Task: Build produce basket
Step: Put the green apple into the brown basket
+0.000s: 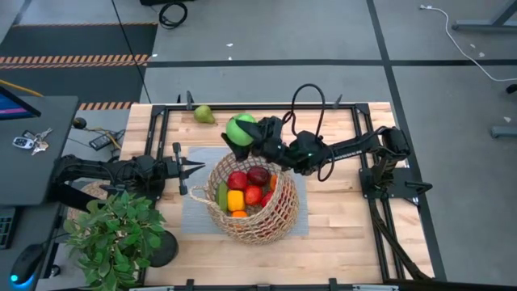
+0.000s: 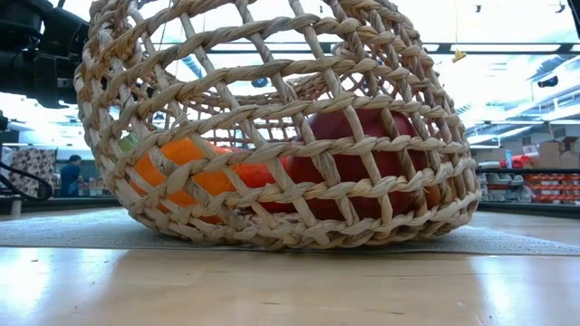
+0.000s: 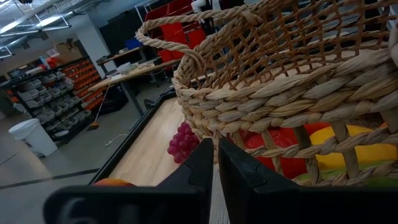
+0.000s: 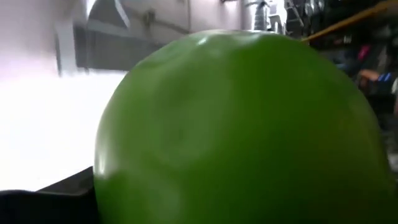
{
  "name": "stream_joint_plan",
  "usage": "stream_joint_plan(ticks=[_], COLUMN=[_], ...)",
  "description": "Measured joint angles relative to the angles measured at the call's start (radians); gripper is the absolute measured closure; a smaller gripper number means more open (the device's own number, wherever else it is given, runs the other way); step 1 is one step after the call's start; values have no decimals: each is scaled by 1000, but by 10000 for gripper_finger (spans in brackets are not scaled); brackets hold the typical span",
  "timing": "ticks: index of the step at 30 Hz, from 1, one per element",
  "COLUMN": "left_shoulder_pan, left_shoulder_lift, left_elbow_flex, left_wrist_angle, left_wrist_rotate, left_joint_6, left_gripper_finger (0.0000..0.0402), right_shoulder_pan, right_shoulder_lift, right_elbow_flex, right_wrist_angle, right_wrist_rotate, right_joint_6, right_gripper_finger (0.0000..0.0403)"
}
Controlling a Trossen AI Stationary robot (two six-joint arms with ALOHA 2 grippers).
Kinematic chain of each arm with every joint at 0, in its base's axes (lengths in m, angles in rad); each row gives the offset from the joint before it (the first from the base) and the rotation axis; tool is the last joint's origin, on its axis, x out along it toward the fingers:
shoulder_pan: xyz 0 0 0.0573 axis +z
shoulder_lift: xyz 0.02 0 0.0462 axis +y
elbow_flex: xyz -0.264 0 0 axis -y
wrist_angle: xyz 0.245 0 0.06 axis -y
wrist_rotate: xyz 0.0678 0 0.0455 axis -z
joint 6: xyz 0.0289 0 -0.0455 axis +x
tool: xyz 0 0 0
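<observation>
Gripping green apple (image 1: pixel 239 128), right claw (image 1: pixel 249 136), left claw (image 1: pixel 196 169) pressed together, grapes (image 3: pixel 182 142) behind basket (image 1: pixel 284 212).

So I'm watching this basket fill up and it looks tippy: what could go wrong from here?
1. The basket is tilted, its rim held by the shut left claw; a slip there could roll it and spill the produce.
2. The right claw carries a green apple near the rim; released early, it could land outside.
3. The basket already looks crowded, so the apple may bounce off other fruit.
</observation>
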Motion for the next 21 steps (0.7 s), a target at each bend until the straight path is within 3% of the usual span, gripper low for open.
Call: stream_joint_plan(ticks=[6, 10, 17, 21], left_shoulder_pan=[0, 0, 0, 0], left_shoulder_lift=[0, 0, 0, 0], left_elbow_flex=[0, 0, 0, 0], left_wrist_angle=[0, 0, 0, 0], left_wrist_rotate=[0, 0, 0, 0], left_joint_6=[0, 0, 0, 0], left_gripper_finger=[370, 366, 371, 374], right_shoulder_pan=[-1, -11, -32, -34], right_shoulder_lift=[0, 0, 0, 0], right_elbow_flex=[0, 0, 0, 0], right_wrist_angle=[3, 3, 2, -27], right_wrist_rotate=[98, 138, 153, 139], right_joint_6=[303, 380, 300, 43], right_gripper_finger=[36, 36, 36, 36])
